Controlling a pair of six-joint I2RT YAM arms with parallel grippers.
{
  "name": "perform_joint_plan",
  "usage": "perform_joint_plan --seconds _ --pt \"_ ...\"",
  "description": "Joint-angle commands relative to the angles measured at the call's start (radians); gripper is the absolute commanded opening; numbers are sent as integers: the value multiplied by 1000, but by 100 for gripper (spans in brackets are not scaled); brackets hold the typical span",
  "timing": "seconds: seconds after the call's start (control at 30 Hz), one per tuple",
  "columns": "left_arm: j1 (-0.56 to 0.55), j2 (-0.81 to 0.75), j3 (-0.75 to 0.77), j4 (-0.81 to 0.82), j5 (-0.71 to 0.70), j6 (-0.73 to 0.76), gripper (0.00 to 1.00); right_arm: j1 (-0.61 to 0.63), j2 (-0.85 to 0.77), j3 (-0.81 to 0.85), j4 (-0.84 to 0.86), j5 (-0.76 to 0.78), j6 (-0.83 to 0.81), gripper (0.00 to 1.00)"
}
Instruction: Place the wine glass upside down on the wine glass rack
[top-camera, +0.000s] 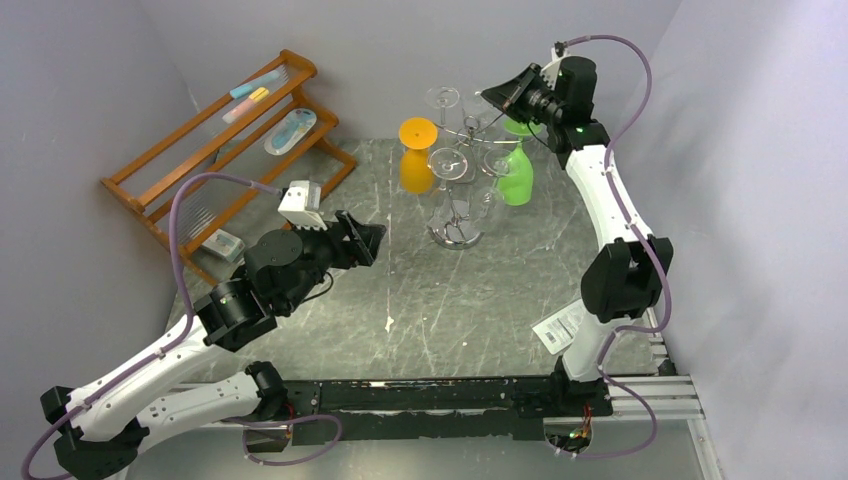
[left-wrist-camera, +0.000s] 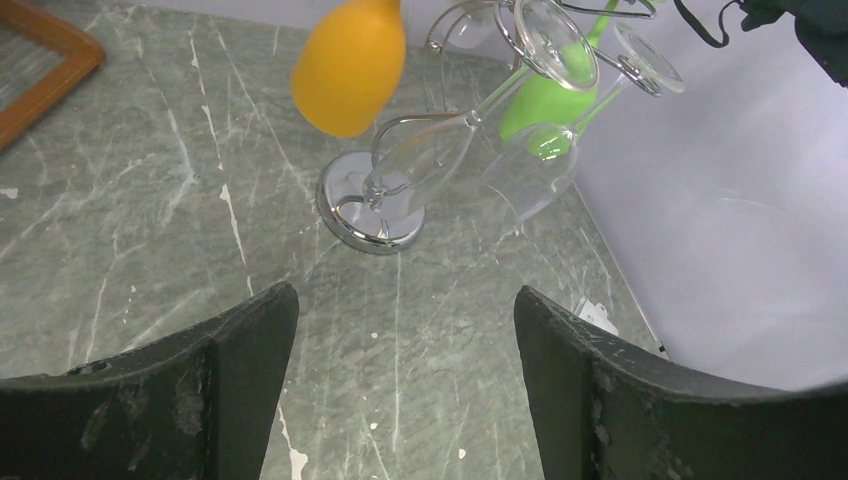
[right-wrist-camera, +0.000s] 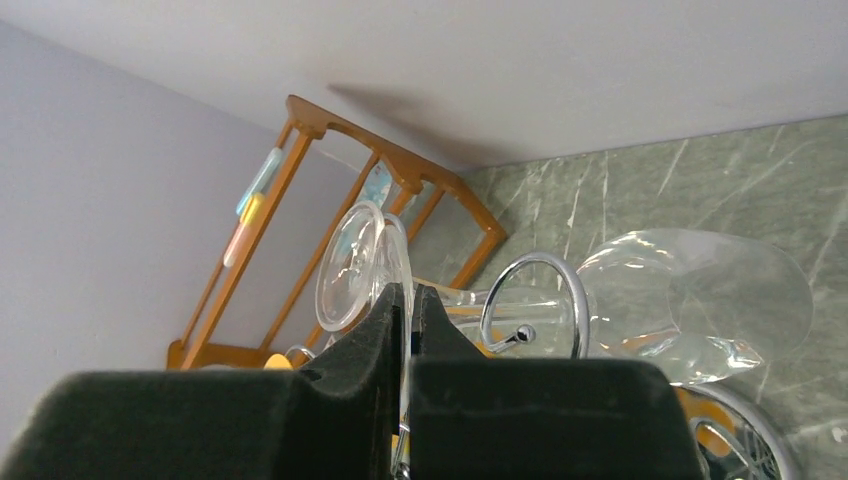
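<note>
Right gripper (right-wrist-camera: 409, 305) fingers pressed together, seemingly pinching wine glass (right-wrist-camera: 350, 265) stem, right wrist view only, left gripper (left-wrist-camera: 405, 300) spread wide facing wine glass rack (left-wrist-camera: 350, 215), white tag (top-camera: 560, 328) unreadable

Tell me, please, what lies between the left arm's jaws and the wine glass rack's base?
Only bare marbled table separates the left gripper, jaws open, from the wine glass rack; the left wrist view shows this.
</note>
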Motion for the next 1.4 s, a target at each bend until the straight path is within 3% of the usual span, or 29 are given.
perform_joint_plan --seconds 0.0,0.77,1.07,1.37 --pt "-2 -7 0 -15 -27 -6 83 2 -61 27 -17 46 -22 0" --pt "-3 -29 -19 -29 -110 4 83 1 -125 27 -84 155 -77 0" --pt "-2 -32 -28 -32 -98 -12 83 1 -138 11 -53 261 -100 0" --pt "-2 -27 -29 -33 -97 -9 83 -1 -101 24 -20 266 -122 0"
